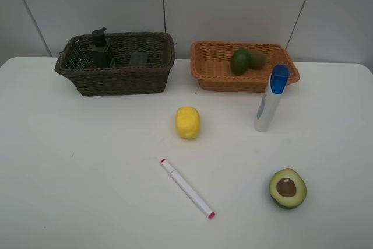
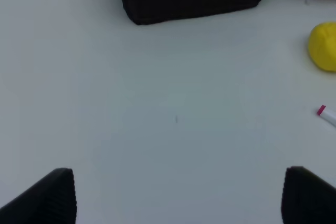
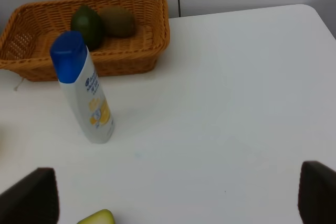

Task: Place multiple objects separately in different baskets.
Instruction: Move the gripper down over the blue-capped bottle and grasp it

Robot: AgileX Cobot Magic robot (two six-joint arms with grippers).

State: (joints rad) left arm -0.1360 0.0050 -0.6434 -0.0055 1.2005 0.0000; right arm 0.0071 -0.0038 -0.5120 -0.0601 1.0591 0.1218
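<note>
Left pincer [image 2: 178, 200] gapes apart, right pincer [image 3: 176, 198] too, both empty; oval yellow lemon [image 1: 188, 122] sits mid-frame on the white worktop [image 1: 87, 161].

Only one thing carries print: the blue-capped white tube [image 3: 84, 98], which stands on its base toward the far right part of the white table [image 3: 236, 87], just in front of the light orange-tan basket [image 3: 131, 56]. Its front bears a label [image 3: 95, 100] with a few short lines of dark blue lettering below the cap and a yellow-orange patch under them. In the right wrist view the letters are too small and blurred to make out. In the high view the label is only a bluish smear on the tube's side. No word, brand or number can be read.
</note>
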